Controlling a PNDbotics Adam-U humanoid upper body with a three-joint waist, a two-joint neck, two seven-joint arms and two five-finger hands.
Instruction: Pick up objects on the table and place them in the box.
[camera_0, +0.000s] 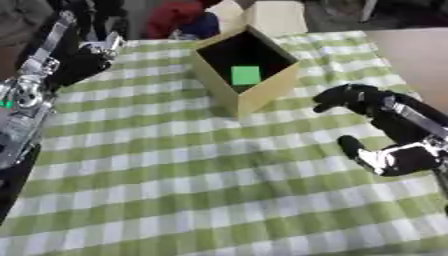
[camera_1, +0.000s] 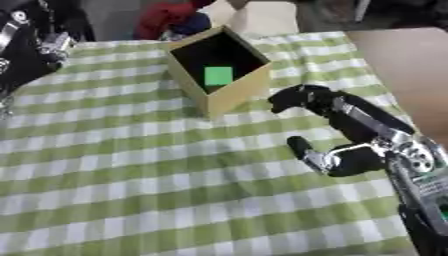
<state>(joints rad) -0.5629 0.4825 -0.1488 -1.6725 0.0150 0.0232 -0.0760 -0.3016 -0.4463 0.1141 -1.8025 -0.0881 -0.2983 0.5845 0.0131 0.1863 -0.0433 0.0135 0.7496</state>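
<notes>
The right hand (camera_1: 337, 135) hovers released and empty right of the box (camera_0: 262, 95), likely because the green block (camera_0: 246, 75) already lies inside, off the bench (camera_0: 192, 190).

Quick count of what's here: one open cardboard box (camera_0: 248, 95), and exactly one green block (camera_0: 246, 75) sitting inside it. One table (camera_0: 201, 190) under a green-and-white checked cloth. Two robot hands in view: one left hand (camera_0: 92, 59) up top, one right hand (camera_1: 319, 127) beside the box.
</notes>
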